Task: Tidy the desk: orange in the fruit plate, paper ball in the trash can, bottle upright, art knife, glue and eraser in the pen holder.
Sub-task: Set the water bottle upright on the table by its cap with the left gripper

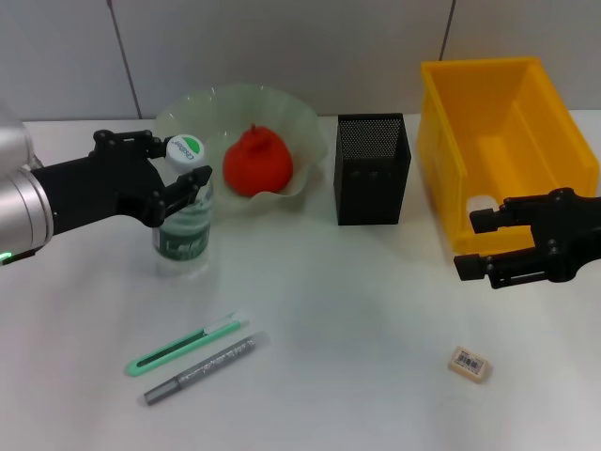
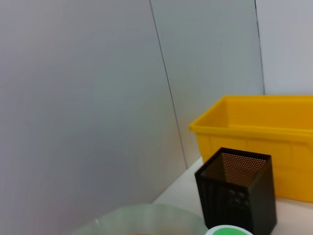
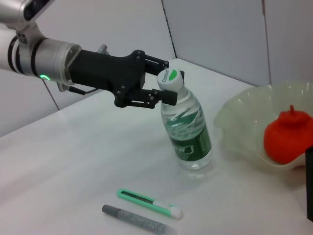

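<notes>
The bottle (image 1: 183, 230) (image 3: 188, 127) stands upright on the desk (image 1: 319, 310), and my left gripper (image 1: 174, 164) (image 3: 161, 81) is shut on its neck just under the white cap. The orange (image 1: 258, 162) (image 3: 287, 134) lies in the fruit plate (image 1: 188, 108) behind it. In front lie the art knife (image 1: 183, 344) (image 3: 146, 201) and the glue (image 1: 202, 369) (image 3: 137, 220), side by side. The eraser (image 1: 470, 364) lies near the front right. My right gripper (image 1: 477, 244) hangs open and holds nothing, just before the trash can (image 1: 563, 141). A pale lump (image 1: 479, 205) that looks like the paper ball sits low inside it.
The pen holder (image 1: 373, 174) (image 2: 239, 196) stands between the fruit plate and the trash can, with nothing showing inside it. A grey panelled wall rises behind the desk. Bare desk surface lies between the knife and the eraser.
</notes>
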`<action>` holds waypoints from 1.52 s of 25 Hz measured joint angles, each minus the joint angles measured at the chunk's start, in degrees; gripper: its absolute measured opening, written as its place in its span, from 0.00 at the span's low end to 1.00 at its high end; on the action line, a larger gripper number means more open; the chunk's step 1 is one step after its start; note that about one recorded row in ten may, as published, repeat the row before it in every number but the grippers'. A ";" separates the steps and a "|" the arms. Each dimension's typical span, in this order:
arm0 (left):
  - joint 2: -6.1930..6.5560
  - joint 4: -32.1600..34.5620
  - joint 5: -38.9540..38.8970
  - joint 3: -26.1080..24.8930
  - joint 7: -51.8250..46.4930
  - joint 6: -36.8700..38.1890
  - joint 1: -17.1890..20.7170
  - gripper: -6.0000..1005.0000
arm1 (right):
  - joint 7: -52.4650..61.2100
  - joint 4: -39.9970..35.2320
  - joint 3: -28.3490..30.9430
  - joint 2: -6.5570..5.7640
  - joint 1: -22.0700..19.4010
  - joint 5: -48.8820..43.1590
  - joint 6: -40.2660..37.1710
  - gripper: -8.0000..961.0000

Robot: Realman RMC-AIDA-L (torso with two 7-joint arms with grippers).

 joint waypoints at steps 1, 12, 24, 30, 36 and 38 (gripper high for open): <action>0.00 -0.89 -0.28 -0.79 -0.39 0.81 -0.50 0.50 | -0.04 0.07 -0.15 -0.02 -0.01 0.00 0.00 0.84; 0.08 -13.20 -4.31 -14.09 -2.66 12.17 -6.92 0.53 | -0.42 0.87 -0.32 -0.02 -0.22 0.01 0.07 0.84; 0.45 -21.02 -4.50 -21.15 -0.13 15.03 -9.43 0.56 | -1.08 2.33 -0.35 -0.11 0.31 0.01 1.03 0.84; 0.71 -23.06 -4.08 -21.21 0.22 15.25 -10.53 0.57 | -1.40 2.72 -0.35 -0.16 0.36 -0.27 1.40 0.84; 0.25 -23.08 -4.36 -21.53 2.22 15.94 -9.64 0.59 | -1.45 2.72 -0.34 -0.17 0.31 -0.41 1.42 0.84; 0.22 -23.54 -4.52 -21.74 2.66 15.99 -9.52 0.59 | -1.46 2.71 -0.34 -0.17 0.30 -0.41 1.42 0.84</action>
